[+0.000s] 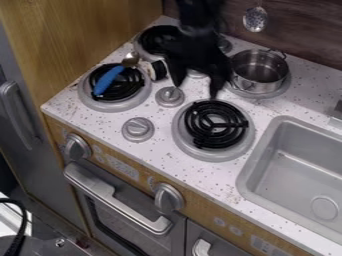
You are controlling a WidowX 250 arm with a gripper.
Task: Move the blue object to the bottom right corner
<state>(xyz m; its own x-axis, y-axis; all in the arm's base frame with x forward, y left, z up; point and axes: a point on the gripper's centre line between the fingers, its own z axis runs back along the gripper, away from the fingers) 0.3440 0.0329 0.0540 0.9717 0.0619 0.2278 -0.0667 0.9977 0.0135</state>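
Four burners sit on the speckled white counter (pixel 200 175), and the spoon (pixel 112 77) lies across the front-left one (pixel 112 103), over by the wooden side panel (pixel 87 30). Its blue handle slants down over the black coil, and its metal bowl pokes out past the burner's back edge. Right beside that bowl I can see a small black-and-white thing (pixel 158 70); what it is, I can't tell.

The black gripper (pixel 196 91) hangs down from the top, to the right of the spoon and apart from it. Its fingers are spread wide, one tip over by the middle knob (pixel 169 96), the other just behind the front-right burner (pixel 214 153).

Behind the gripper and to its left is the back-left burner (pixel 157 40), partly hidden by the arm. On the back-right one sits a steel pot (pixel 259 69), upright, with a skimmer (pixel 255 19) hanging on the dark wall (pixel 304 32) behind it. Another knob (pixel 138 129) stands near the counter's front edge, between the two front burners. Over on the right is the grey sink (pixel 284 165), with its round drain (pixel 324 207) near the front.
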